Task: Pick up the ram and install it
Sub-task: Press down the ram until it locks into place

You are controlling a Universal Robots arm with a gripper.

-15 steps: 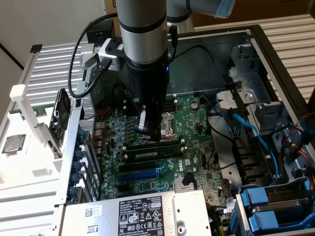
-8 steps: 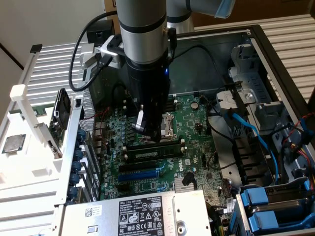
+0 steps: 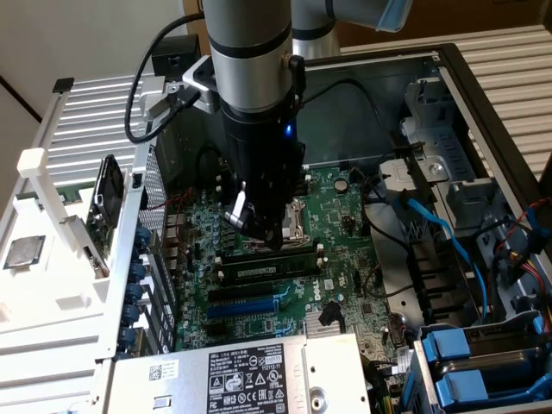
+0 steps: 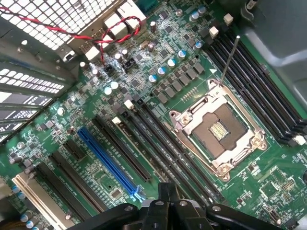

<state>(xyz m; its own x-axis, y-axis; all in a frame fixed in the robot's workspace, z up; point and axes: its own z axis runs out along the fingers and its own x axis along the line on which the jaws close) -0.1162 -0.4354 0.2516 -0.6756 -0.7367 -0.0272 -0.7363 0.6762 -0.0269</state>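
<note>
Now claw (image 3: 259, 226) pinched together, hovering above the ram (image 3: 267, 266) seated in its slot, motherboard (image 3: 345, 285) around it.

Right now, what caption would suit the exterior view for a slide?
End effector shut, poised above the ram lying in a slot on the open computer's motherboard.

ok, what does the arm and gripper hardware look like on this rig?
The arm is a silver-grey tube with a light blue joint cap at the top. Below it sits a black cylindrical wrist section with a small blue light. A black cable loops to a side-mounted grey bracket. The gripper is black with metallic finger parts.
</note>
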